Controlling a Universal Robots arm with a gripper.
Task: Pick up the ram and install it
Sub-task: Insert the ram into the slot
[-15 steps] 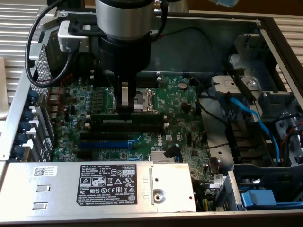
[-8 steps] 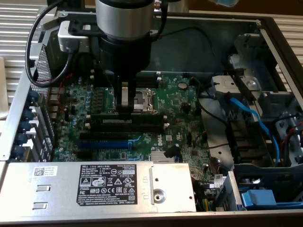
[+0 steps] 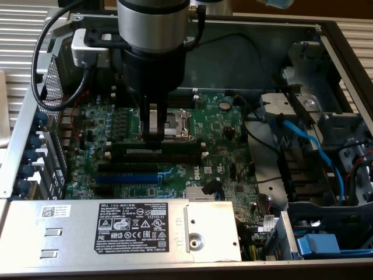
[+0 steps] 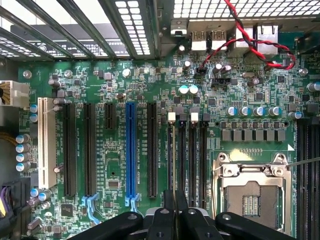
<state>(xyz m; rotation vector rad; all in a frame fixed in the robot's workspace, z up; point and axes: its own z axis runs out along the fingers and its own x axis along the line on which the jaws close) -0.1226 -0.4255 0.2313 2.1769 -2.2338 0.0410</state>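
Though only its thin top edge shows from the wrist, the ram [image 4: 174, 192] is pinched between the gripper [image 4: 175, 210] fingers, standing on edge. Its long axis runs along the black slots [image 4: 192, 150], in line with the outermost one, on the blue slot's side. On the exterior view's clock face that axis goes 9 to 3, same as the slots [image 3: 175, 153]. Which end points which way: cannot tell. The label shows below the fingers in the exterior view. Whether it is seated or just above the slot: cannot tell.

The jaws are narrow, closed on that thin edge, and the fingers point straight down. From outside, the gripper [image 3: 154, 133] hangs low over the slot bank, about mid-length.

Clock positions from the ram, in the exterior view:
- CPU socket [image 3: 175, 123], silver frame, just beside at 1 o'clock; it also shows from the wrist [image 4: 252, 195].
- Blue slot [image 3: 125, 178] near at 7 o'clock, parallel to the ram's axis [image 4: 131, 150].
- Power supply [image 3: 125, 224] with a white-on-black label at 6 o'clock, well apart.
- Blue cable [image 3: 309, 146] at 3 o'clock, well apart, over the drive bay.
- Arm body at 12 o'clock, coming down from above.

From the wrist, a white slot [image 4: 44, 140] lies beyond the blue one. Red and black wires [image 4: 250, 40] loop near the rear ports.

The green motherboard [image 3: 215, 134] lies flat under everything, inside the open case.
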